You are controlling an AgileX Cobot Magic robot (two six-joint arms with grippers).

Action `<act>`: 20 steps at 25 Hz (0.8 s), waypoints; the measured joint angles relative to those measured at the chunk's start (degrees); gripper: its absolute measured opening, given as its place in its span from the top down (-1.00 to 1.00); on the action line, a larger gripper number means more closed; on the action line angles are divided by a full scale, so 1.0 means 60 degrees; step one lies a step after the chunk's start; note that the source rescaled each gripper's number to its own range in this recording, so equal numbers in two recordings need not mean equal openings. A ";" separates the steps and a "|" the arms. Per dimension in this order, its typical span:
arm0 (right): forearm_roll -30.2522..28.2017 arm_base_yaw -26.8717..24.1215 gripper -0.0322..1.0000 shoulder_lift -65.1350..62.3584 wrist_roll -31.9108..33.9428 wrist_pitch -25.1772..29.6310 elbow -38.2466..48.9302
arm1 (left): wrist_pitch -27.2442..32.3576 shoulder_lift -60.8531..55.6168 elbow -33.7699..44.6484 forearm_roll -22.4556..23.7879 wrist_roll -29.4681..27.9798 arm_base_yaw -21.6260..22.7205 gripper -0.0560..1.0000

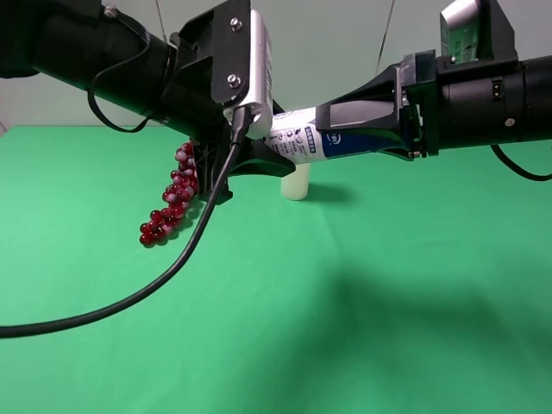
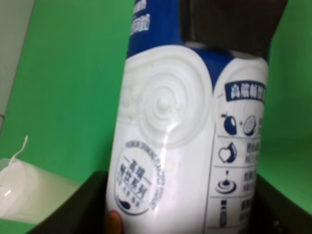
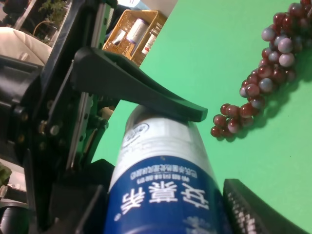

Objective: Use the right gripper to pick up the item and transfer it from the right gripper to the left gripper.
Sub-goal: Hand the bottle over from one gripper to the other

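Observation:
The item (image 1: 302,140), a bottle with a dark blue upper body and a white printed lower body, hangs level in the air above the green table. My right gripper (image 1: 332,136) is shut on its blue part; one of its fingers (image 2: 229,24) shows over the blue part in the left wrist view. My left gripper (image 1: 274,142) closes around the white end, its fingers (image 3: 146,95) pressed against the bottle. The bottle is large in the left wrist view (image 2: 165,122) and fills the lower middle of the right wrist view (image 3: 161,165).
A plain white candle (image 1: 296,183) stands on the table just below the bottle. A bunch of red grapes (image 1: 172,203) lies to the left under the left arm. A thick black cable (image 1: 172,267) trails across the front left. A yellow basket (image 3: 136,29) stands beyond the table.

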 joint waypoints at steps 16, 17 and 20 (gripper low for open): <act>0.0290 0.0000 0.09 0.0000 0.0028 0.0037 0.0000 | 0.0024 0.0031 0.0000 -0.0045 -0.0057 -0.0010 0.89; 0.0327 0.0000 -0.18 0.0000 0.0028 0.0019 0.0000 | 0.0024 0.0039 0.0009 -0.0036 -0.0065 -0.0010 0.89; 0.0353 0.0000 -0.71 -0.0019 0.0028 -0.0029 0.0000 | 0.0070 0.0050 0.0009 -0.0036 -0.0077 -0.0010 0.89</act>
